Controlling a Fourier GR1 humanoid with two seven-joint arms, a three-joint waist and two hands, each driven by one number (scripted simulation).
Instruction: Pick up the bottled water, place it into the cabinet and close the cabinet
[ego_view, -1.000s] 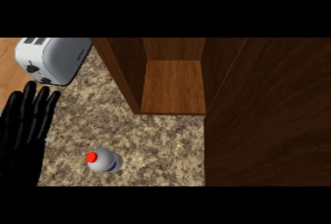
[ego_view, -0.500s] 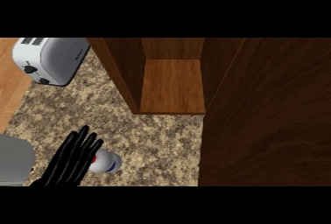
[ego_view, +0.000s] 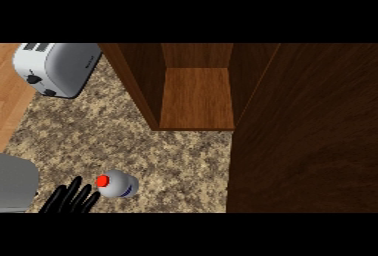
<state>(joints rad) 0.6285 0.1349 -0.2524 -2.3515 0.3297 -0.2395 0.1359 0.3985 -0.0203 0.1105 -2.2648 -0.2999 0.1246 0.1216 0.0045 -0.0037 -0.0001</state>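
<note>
The bottled water (ego_view: 119, 185) stands on the speckled counter near the view's lower edge; seen from above, it shows a pale rounded body and a red cap (ego_view: 102, 181). My left hand (ego_view: 70, 198) comes in from the lower left with straight fingers, open, its fingertips just left of the bottle and holding nothing. Whether they touch the bottle I cannot tell. A grey object (ego_view: 15, 184) fills the lower left corner. Ahead is the open wooden cabinet with a bare shelf (ego_view: 196, 97). The right hand does not show.
The open cabinet door (ego_view: 306, 130) covers the whole right side as a dark wood panel. A white toaster (ego_view: 55, 66) sits at the far left of the granite counter (ego_view: 96, 135). A lighter wooden surface (ego_view: 13, 100) borders the counter's left edge.
The left hand has come down from the far left side, swung in beside the bottle, and now sits lower, near the view's bottom edge. The bottle has stayed upright in place.
</note>
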